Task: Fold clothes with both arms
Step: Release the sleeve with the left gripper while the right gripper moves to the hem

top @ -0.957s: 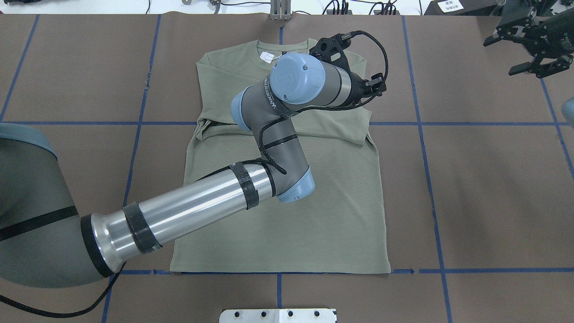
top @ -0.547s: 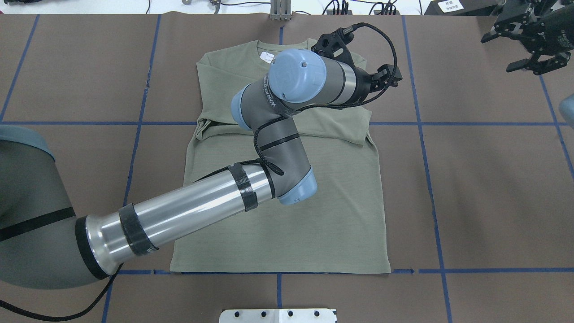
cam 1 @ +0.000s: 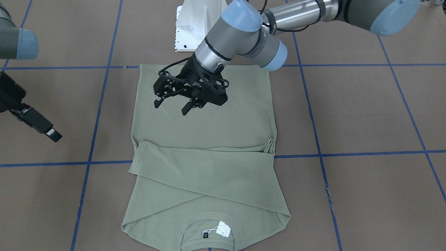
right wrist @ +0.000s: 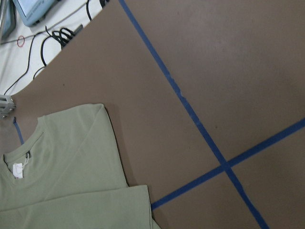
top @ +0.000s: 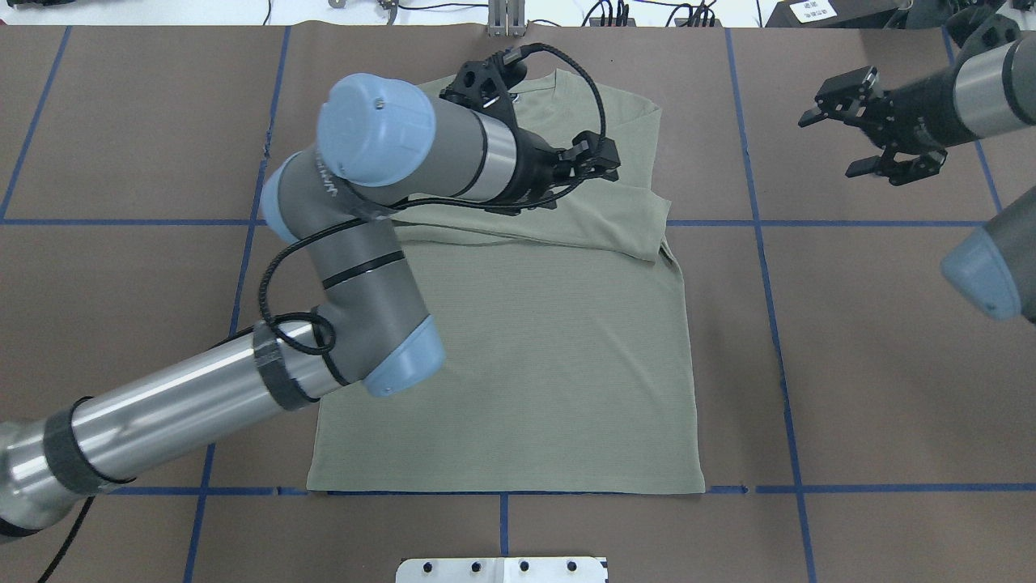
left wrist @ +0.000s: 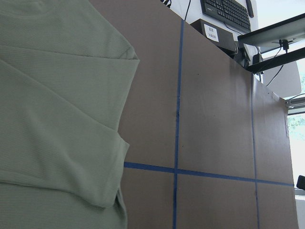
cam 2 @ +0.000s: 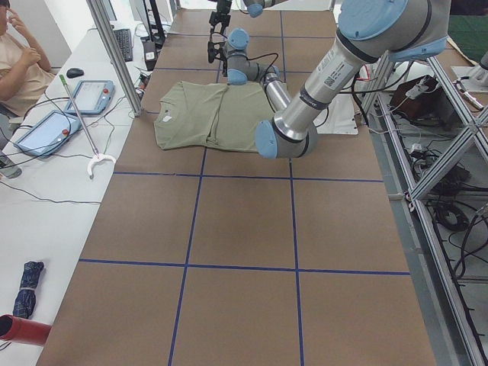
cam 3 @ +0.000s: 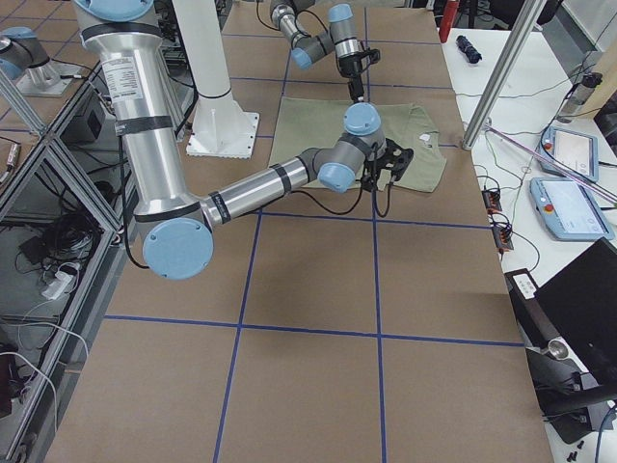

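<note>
The sage-green shirt [top: 534, 364] lies flat on the brown table, collar away from the robot, with both sleeves folded across the chest [cam 1: 205, 174]. Its white hang tag [cam 1: 223, 229] shows at the collar. My left gripper [cam 1: 171, 106] is open and empty, raised above the shirt's body; in the overhead view it [top: 595, 155] sits over the upper chest. My right gripper [top: 835, 142] is open and empty, in the air off the shirt's right side near the far edge. The wrist views show the shirt [left wrist: 57, 119] and its collar [right wrist: 28, 157], with no fingers in them.
Blue tape lines [top: 769, 267] grid the brown table cover. The white pedestal base [cam 1: 197, 24] stands at the robot's side by the shirt's hem. Tablets [cam 2: 95, 95], cables and a seated person [cam 2: 19, 53] are beyond the far edge, by an aluminium post [cam 2: 114, 57].
My left arm has swung back to the left, taking its gripper from the shirt's right shoulder toward the upper chest. My right gripper has come in from the far right corner toward the shirt.
</note>
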`<state>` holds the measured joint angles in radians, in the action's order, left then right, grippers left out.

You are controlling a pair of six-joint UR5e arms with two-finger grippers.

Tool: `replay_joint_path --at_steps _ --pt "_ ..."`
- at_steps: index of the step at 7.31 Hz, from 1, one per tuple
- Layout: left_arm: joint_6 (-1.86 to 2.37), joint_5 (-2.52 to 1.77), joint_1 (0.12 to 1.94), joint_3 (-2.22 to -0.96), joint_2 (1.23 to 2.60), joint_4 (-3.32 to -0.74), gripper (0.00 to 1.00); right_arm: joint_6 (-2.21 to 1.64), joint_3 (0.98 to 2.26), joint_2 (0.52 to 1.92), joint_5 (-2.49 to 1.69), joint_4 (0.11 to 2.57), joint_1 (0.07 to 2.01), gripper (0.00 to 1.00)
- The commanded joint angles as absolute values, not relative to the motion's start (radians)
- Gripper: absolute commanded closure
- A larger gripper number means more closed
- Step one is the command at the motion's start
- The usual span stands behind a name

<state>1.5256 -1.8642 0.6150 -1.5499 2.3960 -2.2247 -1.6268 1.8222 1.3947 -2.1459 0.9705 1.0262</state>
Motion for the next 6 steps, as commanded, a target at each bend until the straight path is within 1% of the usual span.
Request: replay_joint_path --at_steps 1,2,3,4,6 --pt "1.342 -1.931 0.666 -1.864 2.213 -1.978 0.12 -1.751 2.012 1.547 -1.928 0.974 0.774 0.00" --pt "1.335 -1.959 0.689 -1.917 2.153 -1.961 0.12 -1.803 2.051 1.566 -1.828 0.977 0.667 0.00" --pt "1.321 -1.968 0.689 -1.936 2.108 -1.968 0.12 -1.868 2.078 1.559 -1.678 1.050 0.528 0.00" --pt "1.319 -1.968 0.696 -1.940 2.105 -1.967 0.12 -1.890 2.118 1.555 -1.523 1.146 0.397 0.00" --pt "1.318 -1.962 0.698 -1.934 2.080 -1.973 0.12 -1.997 2.126 1.555 -1.476 1.169 0.269 0.01"
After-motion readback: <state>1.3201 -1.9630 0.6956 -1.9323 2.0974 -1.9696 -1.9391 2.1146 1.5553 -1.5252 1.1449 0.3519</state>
